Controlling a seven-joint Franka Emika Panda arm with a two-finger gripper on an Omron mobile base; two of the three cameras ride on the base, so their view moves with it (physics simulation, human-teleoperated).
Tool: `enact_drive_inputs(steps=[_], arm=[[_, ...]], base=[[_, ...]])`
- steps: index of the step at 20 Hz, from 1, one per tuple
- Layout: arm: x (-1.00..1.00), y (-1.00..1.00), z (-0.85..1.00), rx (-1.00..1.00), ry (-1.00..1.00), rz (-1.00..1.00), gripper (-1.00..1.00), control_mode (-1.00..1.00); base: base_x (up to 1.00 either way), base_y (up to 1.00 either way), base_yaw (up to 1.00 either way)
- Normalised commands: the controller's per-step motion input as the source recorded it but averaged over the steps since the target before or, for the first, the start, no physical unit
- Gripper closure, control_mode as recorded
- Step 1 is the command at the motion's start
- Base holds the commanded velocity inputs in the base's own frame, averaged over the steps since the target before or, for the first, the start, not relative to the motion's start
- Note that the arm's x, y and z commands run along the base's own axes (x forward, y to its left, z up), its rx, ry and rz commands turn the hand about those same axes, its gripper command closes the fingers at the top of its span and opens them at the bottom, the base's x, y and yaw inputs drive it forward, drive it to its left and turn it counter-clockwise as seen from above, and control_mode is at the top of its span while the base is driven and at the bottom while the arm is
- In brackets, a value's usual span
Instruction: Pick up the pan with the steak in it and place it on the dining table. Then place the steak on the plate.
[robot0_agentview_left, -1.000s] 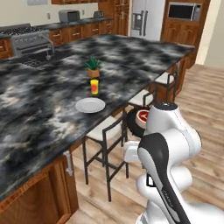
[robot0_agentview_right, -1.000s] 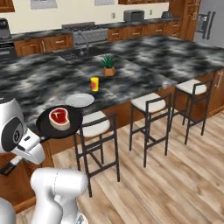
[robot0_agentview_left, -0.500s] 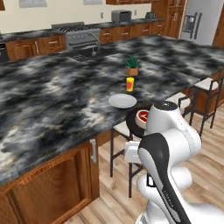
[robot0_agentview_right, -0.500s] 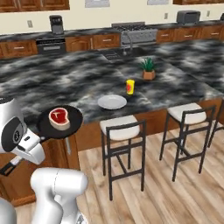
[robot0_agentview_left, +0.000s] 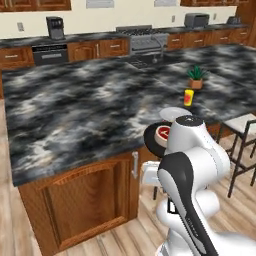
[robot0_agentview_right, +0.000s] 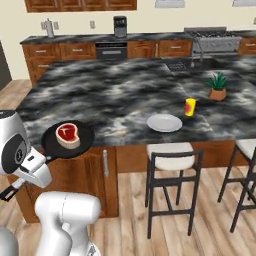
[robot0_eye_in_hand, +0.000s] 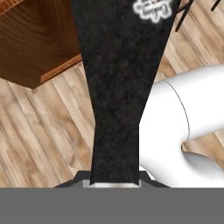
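Observation:
The black pan (robot0_agentview_right: 67, 140) hangs level in the air just off the near edge of the dining table (robot0_agentview_right: 110, 90), with the steak (robot0_agentview_right: 68, 135) lying in it. My gripper (robot0_agentview_right: 41, 159) is shut on the pan's handle, which runs down and left from the bowl. In the left base view my arm hides most of the pan (robot0_agentview_left: 153, 137); the steak (robot0_agentview_left: 163, 133) peeks out beside it. The hand view looks along the black pan handle (robot0_eye_in_hand: 118, 87) over the wooden floor. The grey plate (robot0_agentview_right: 164, 122) lies on the table's near edge, right of the pan; it shows as the plate (robot0_agentview_left: 172, 112) behind my arm.
A yellow cup (robot0_agentview_right: 190, 106) and a potted plant (robot0_agentview_right: 217, 87) stand on the table beyond the plate. Bar stools (robot0_agentview_right: 172, 160) stand at the table's edge to the right. Wooden cabinet doors (robot0_agentview_left: 85, 200) face me below the stone top. A stove (robot0_agentview_left: 142, 42) sits on the back counter.
The base has driven, so the table, plate, cup and stools have slid to the right in both base views. The pan with the steak stays in my shut gripper.

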Motion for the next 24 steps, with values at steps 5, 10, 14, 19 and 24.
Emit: enact_drive_inputs(steps=[5,10,14,19,24], arm=[[0.0,0.0,0.0,0.0,0.0,0.0,1.0,1.0],[0.0,0.0,0.0,0.0,0.0,0.0,1.0,1.0],[0.0,0.0,0.0,0.0,0.0,0.0,1.0,1.0],[0.0,0.0,0.0,0.0,0.0,0.0,1.0,1.0],[0.0,0.0,0.0,0.0,0.0,0.0,1.0,1.0]], base=[[0.0,-0.1,0.44],[0.0,-0.1,0.42],[0.0,-0.09,0.23],[0.0,-0.11,0.0],[0.08,-0.75,0.03]])
